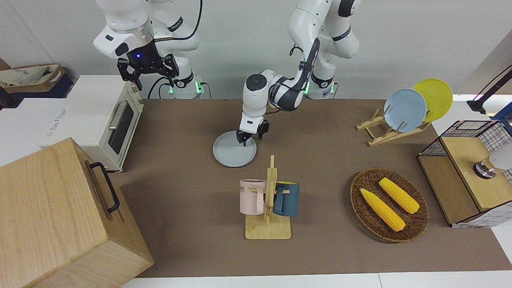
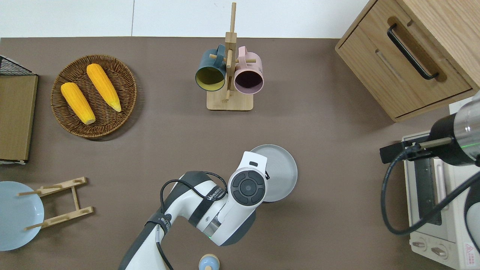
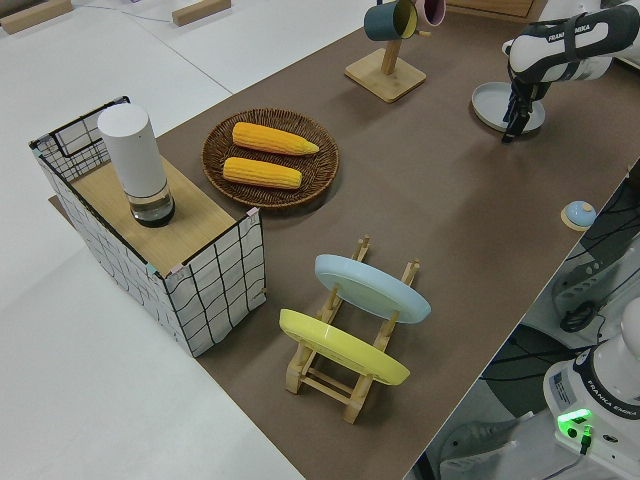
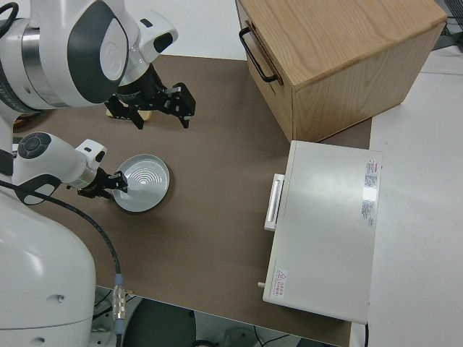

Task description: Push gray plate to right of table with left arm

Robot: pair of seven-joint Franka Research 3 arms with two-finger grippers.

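Note:
The gray plate [image 1: 231,155] lies flat on the brown table [image 1: 180,192], nearer to the robots than the mug rack and a little toward the right arm's end. It also shows in the overhead view [image 2: 281,170] and the right side view [image 4: 148,184]. My left gripper [image 1: 250,137] is low at the plate's rim on the side toward the left arm. It is open, with one finger over the plate and one outside the rim, and holds nothing. In the overhead view the wrist hides it. My right gripper [image 1: 148,74] is open and parked.
A mug rack [image 1: 269,224] holds a pink and a dark blue mug. A toaster oven [image 1: 108,120] and a wooden cabinet [image 1: 60,216] stand at the right arm's end. A corn basket [image 1: 358,182], a plate rack [image 1: 384,134] and a wire basket [image 1: 468,128] stand toward the left arm's end.

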